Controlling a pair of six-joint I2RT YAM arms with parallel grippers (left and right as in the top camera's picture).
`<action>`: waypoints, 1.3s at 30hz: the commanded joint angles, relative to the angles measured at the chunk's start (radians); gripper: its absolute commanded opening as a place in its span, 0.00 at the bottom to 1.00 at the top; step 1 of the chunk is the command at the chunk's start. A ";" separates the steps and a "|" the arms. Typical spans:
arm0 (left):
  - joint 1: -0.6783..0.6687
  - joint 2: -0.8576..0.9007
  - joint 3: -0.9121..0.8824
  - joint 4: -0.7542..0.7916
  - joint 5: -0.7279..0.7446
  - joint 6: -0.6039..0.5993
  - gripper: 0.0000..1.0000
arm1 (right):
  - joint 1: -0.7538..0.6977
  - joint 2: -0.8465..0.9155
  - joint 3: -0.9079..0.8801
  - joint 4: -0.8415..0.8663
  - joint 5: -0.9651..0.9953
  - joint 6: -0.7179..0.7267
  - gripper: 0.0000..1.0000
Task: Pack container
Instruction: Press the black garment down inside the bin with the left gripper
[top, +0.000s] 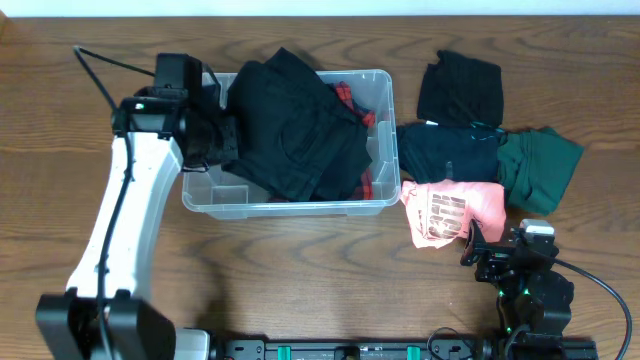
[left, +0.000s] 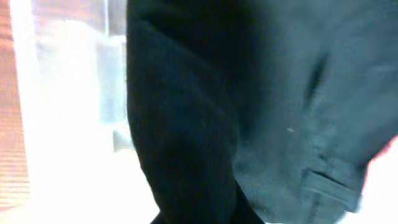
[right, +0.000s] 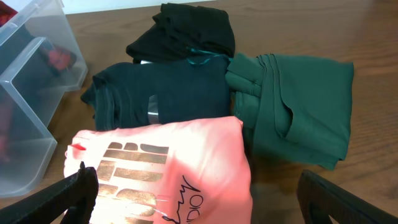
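The left gripper (top: 213, 130) is sitting over the left end of the container (top: 215, 200), pressed against a black garment (top: 290, 130). Its jaws are clamping the cloth, though its wrist camera is showing only dark fabric with a belt loop, and the overhead view is hiding the fingers. The garment is hanging from the gripper over the container, with a red plaid piece (top: 345, 97) peeking out beneath it. The container itself is resting on the table (top: 300, 270), left of centre.

The right gripper (right: 196, 186) is hovering with its jaws spread wide, holding nothing, just in front of a pink shirt (right: 168, 155).

The step in hand is looking like the settling of the black garment into the container. The next move is probably calling for laying that garment down flat, then letting it go and pulling clear, so that room is opening up for more.

Four folded pieces are waiting right of the container: the pink shirt nearest, a teal shirt (right: 161, 87) behind it, a green one (right: 298, 106) beside that, and a black one (right: 186, 28) farthest back. They are touching and overlapping, so lifting one is risking dragging its neighbour. The bulky black garment is the main obstacle to fitting them in.
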 joint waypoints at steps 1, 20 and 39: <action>0.007 -0.115 0.096 -0.025 -0.021 -0.028 0.06 | -0.005 -0.005 -0.003 0.001 0.010 0.009 0.99; 0.008 -0.013 -0.124 -0.045 -0.155 -0.019 0.22 | -0.005 -0.005 -0.003 0.001 0.010 0.009 0.99; 0.002 -0.194 -0.022 0.016 -0.108 -0.026 0.33 | -0.005 -0.005 -0.003 0.001 0.010 0.009 0.99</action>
